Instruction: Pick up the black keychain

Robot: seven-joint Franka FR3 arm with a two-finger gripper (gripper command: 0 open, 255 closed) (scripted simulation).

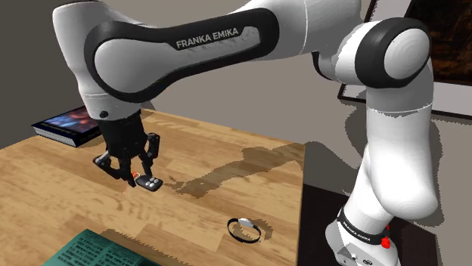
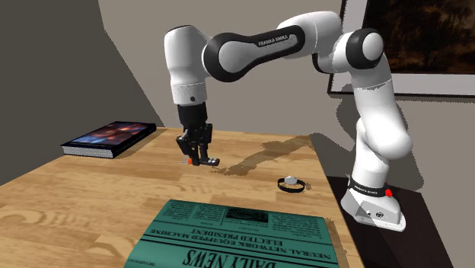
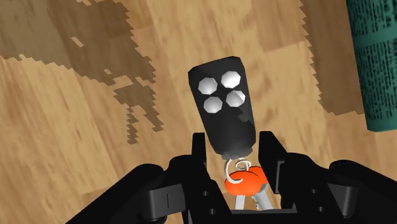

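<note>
Black keychain (image 3: 222,105), a four-button fob just left of the dark stain (image 1: 227,170) on the counter (image 1: 60,196) in the shoulder view, is clasped at its ring end by the end effector (image 3: 235,145); lift straight and slowly, lest it pivot.

We find the keychain (image 3: 222,105) at mid-table (image 2: 91,190), book (image 2: 110,138) at the second exterior view's left, newspaper (image 2: 236,236) nearest, watch (image 2: 291,183) right.

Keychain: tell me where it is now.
In the shoulder view, the keychain is left of centre, at the tip of the gripper, between the book and the band.
</note>
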